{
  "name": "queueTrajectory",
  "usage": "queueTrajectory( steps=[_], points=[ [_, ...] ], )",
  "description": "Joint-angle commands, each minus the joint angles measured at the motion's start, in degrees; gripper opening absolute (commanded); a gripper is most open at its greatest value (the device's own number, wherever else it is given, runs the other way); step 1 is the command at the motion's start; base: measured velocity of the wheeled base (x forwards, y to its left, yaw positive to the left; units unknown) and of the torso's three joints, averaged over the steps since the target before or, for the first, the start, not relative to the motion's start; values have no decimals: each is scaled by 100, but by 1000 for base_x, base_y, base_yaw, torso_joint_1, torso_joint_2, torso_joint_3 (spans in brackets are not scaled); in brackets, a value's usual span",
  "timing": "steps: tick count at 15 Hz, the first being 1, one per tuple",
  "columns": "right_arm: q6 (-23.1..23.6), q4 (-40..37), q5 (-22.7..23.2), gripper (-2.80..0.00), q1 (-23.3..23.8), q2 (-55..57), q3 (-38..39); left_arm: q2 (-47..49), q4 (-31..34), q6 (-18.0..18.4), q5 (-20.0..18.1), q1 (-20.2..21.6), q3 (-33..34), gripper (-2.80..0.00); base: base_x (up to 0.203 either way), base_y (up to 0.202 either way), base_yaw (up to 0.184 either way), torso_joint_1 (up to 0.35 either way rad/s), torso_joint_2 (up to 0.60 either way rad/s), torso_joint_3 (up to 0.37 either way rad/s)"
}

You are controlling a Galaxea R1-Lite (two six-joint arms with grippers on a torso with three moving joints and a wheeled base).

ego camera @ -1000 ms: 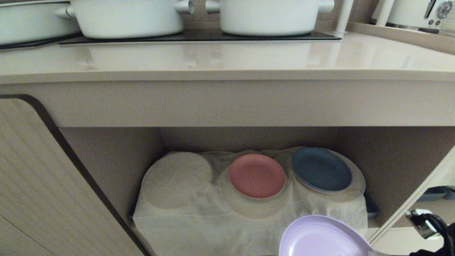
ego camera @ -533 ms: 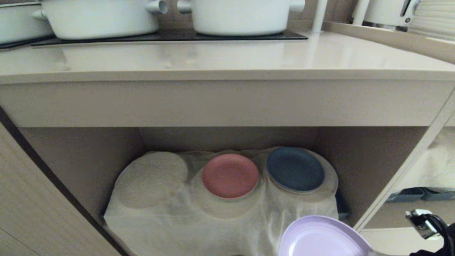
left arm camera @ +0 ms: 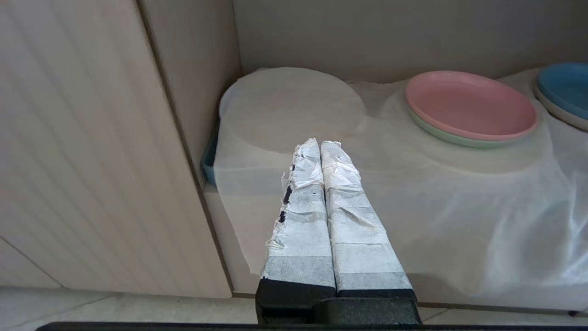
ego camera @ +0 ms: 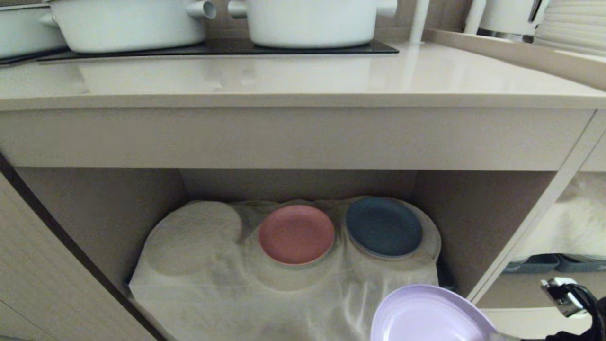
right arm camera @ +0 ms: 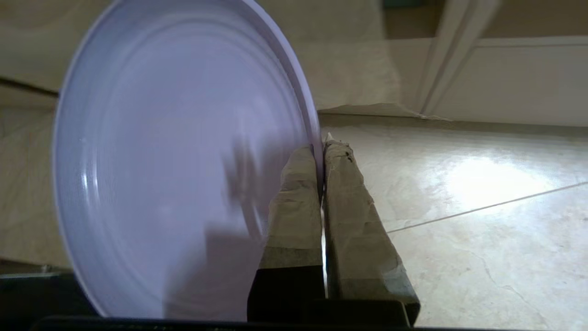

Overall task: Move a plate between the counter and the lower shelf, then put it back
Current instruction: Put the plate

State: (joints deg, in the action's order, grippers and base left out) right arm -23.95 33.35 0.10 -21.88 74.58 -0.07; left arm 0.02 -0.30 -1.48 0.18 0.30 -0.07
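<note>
whole head view swung across the scene: camera shift, not things moving. white pots (ego camera: 312, 21), tabletop (ego camera: 293, 78), pink plate (ego camera: 296, 234) and blue plate (ego camera: 384, 227) on the lower shelf (ego camera: 265, 289) now sitting further left in frame. ribbed door panel (ego camera: 42, 265) at left partly slid out. more of the side ledge (ego camera: 521, 52) and next niche (ego camera: 558, 237) showing at right.

Beige tabletop (ego camera: 303, 80): black hob panel (ego camera: 213, 47) at far edge, two white pots (ego camera: 128, 23) on it. Lower shelf (ego camera: 94, 213) beneath: crinkled white sheet (ego camera: 213, 293) draped over round mounds; pink plate (ego camera: 296, 234) centre, blue plate (ego camera: 384, 226) right, both atop sheet.
</note>
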Motion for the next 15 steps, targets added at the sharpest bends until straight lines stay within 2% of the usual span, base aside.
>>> queueTrajectory(
  steps=[1,8,15],
  points=[
    [-13,40,-1,-280,-9,-5,-1,6,-5,-2,-1,5,-1,-280,0,0,0,0,0,0],
    [189,292,34,-280,-13,-139,-1,6,-5,-2,-1,5,-1,-280,0,0,0,0,0,0],
    [106,274,43,-280,-27,-166,-1,6,-5,-2,-1,5,-1,-280,0,0,0,0,0,0]
  ],
)
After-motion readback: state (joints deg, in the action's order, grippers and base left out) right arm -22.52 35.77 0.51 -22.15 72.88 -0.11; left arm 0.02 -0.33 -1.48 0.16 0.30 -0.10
